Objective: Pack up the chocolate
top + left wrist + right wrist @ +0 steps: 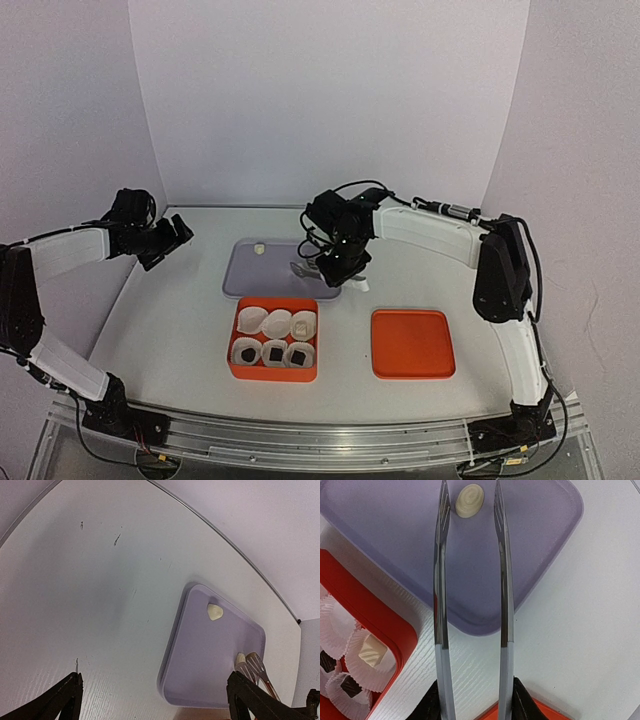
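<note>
My right gripper is shut on metal tongs. The tongs' arms stand apart, their tips on either side of a cream-white chocolate on the purple tray, not touching it. A second cream chocolate lies at the tray's far edge. The orange box holds six white paper cups. Three dark chocolates sit in the near row and one cream chocolate in a far-row cup. My left gripper is open and empty, left of the tray.
An orange lid lies flat to the right of the box. White walls close in the table at the back and both sides. The tongs' tips show over the tray in the left wrist view.
</note>
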`<action>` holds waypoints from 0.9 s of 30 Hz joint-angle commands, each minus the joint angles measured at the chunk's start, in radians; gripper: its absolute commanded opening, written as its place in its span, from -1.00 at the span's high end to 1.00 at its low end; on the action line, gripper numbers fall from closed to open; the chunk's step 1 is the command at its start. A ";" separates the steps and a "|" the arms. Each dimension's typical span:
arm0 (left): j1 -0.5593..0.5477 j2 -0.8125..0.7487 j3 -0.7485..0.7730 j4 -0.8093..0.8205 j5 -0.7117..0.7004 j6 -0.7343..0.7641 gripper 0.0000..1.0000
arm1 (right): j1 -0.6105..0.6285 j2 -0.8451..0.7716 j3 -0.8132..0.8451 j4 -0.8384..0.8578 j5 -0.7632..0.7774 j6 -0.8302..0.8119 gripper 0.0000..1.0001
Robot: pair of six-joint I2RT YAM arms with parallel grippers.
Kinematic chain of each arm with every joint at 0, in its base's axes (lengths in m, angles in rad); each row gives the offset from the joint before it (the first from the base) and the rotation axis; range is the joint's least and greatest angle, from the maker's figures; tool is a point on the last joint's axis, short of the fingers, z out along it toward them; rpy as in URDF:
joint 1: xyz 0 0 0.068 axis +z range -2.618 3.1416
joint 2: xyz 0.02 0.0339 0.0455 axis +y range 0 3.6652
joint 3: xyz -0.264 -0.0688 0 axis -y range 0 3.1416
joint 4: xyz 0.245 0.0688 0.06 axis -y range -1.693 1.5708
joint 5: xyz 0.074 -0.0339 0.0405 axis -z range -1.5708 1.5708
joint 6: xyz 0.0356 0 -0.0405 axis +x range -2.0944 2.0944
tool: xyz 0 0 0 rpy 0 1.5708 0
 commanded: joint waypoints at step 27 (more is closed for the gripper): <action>-0.003 -0.011 0.006 0.018 -0.027 -0.002 -0.99 | -0.002 -0.010 0.060 0.018 0.047 0.002 0.86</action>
